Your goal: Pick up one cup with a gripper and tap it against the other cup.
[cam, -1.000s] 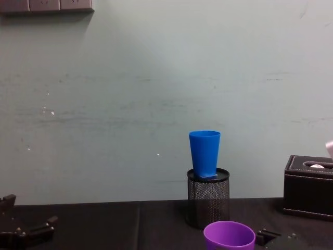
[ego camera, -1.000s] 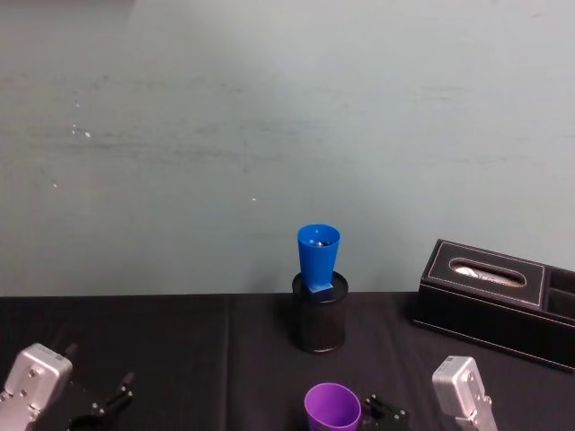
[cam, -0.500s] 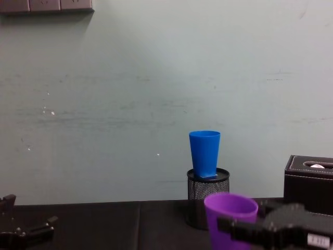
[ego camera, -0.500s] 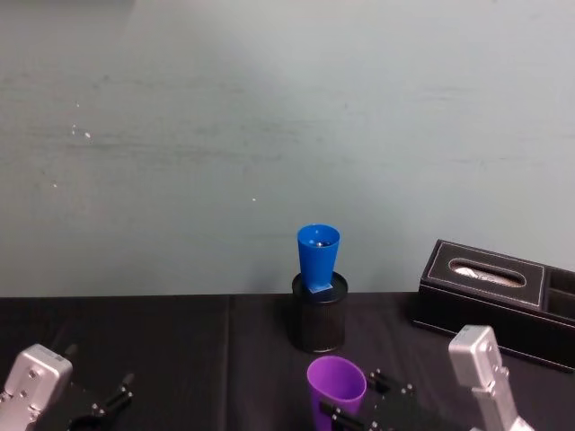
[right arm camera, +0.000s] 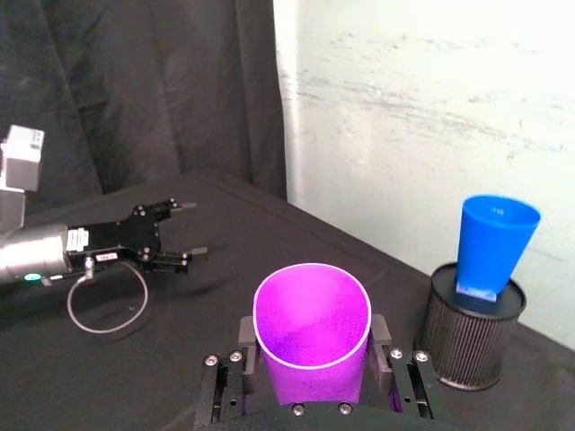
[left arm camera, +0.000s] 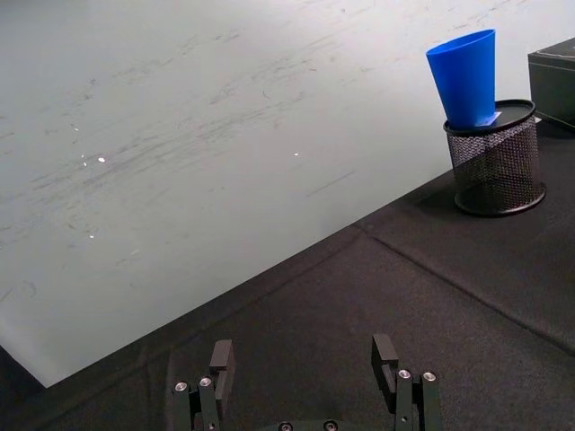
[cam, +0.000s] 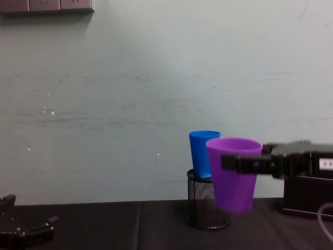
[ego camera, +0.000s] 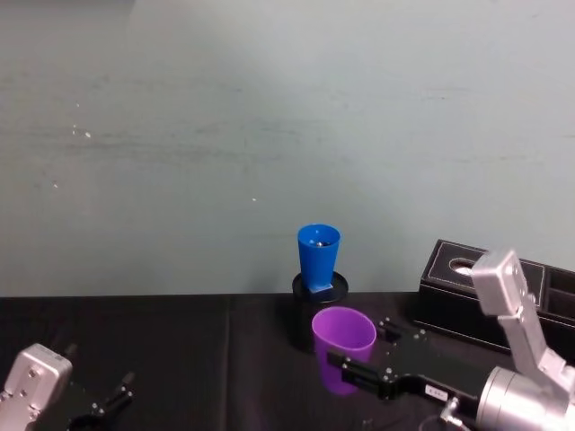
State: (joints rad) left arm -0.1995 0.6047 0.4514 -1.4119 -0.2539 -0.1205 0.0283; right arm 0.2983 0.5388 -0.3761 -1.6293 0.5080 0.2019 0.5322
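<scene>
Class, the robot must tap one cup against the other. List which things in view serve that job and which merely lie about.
In the job: purple cup, held in the right hand; blue cup, on top of the mesh pot.
Lying about: mesh pot; black box; left hand, open and idle, low on the left.

Nothing legible to report here. There's one small white label [cam: 327,163] on the body of the right pincer [cam: 232,162], its print too tiny to make out. Nothing else on the tabletop [cam: 104,224] carries readable writing.
</scene>
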